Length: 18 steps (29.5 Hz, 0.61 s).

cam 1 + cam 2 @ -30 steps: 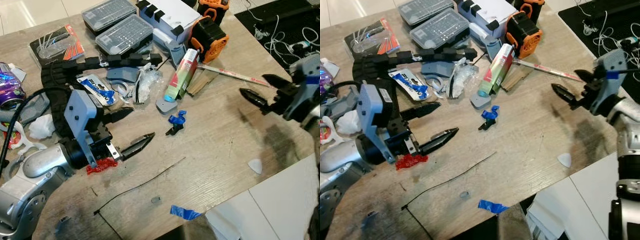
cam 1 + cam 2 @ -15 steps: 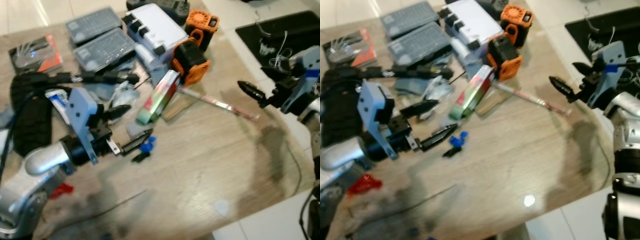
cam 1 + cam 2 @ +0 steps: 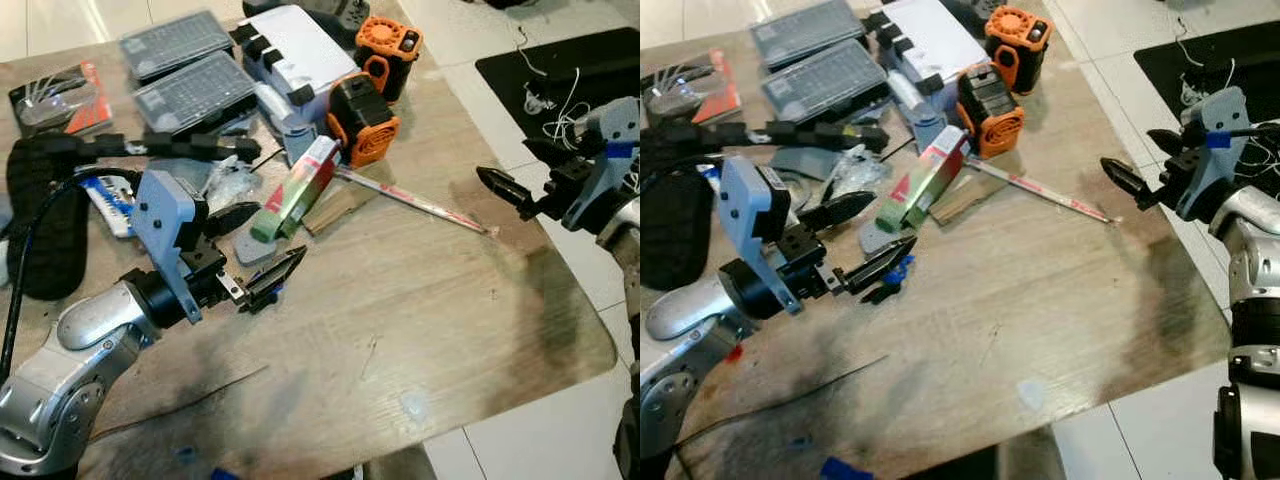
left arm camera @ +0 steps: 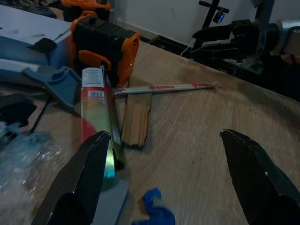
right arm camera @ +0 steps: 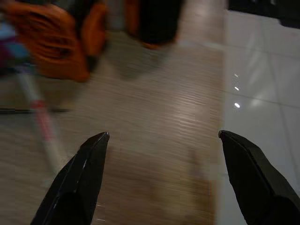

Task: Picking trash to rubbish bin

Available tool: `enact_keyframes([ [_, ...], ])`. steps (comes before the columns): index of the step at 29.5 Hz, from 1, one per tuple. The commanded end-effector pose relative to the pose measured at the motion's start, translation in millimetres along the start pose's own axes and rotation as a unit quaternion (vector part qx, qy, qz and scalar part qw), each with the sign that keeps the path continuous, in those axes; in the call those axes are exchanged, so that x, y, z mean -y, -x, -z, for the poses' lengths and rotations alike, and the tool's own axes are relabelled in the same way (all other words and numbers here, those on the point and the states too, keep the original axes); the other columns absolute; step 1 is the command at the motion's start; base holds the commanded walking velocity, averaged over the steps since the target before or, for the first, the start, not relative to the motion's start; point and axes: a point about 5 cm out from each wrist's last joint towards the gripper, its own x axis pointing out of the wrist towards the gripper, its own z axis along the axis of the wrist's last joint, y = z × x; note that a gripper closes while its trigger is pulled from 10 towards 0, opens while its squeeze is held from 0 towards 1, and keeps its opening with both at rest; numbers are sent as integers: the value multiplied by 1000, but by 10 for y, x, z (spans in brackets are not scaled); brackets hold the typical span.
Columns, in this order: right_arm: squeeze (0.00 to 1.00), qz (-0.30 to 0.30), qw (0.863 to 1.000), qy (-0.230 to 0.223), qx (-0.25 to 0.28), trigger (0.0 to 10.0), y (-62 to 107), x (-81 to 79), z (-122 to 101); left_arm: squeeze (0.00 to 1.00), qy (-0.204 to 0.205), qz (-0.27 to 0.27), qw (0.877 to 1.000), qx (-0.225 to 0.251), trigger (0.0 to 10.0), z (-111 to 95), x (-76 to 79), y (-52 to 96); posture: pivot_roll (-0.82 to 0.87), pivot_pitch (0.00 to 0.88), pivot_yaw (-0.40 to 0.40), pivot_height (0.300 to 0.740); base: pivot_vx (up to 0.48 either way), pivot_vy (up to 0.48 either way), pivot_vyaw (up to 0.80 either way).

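Left gripper (image 3: 262, 252) at centre-left, fingers spread wide, low over the wooden table (image 3: 420, 300), aimed at the small blue scrap (image 3: 892, 272) just under its tips; probably lining up a pick. Left wrist view adds that scrap (image 4: 153, 213) between the fingers, untouched. Red-green tube (image 3: 296, 188) just beyond. Right gripper (image 3: 520, 185) at right edge, fingers parted, holding nothing, waiting off the table edge. No bin seen.

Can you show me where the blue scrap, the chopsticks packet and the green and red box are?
blue scrap (image 4: 154, 213), left wrist view, its middle.
chopsticks packet (image 3: 415, 200), left eye view, mid-length.
green and red box (image 3: 920, 190), right eye view, its long side.
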Motion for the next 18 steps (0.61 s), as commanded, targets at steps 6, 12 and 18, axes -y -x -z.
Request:
enact_keyframes([
  [6,0,-117,991,-61,12,10000,-154,-252,73,0,-14,20,1000,-17,10000,10,37,43,-4,311,-7,740,0,0,0],
  [12,0,-162,984,-76,-26,10000,-209,-340,251,0,-9,49,998,-37,10000,5,132,125,35,333,-1,740,0,0,0],
  [18,0,-152,985,-79,-29,10000,-238,-306,267,0,-8,53,997,-47,10000,-12,162,196,60,348,11,740,0,0,0],
])
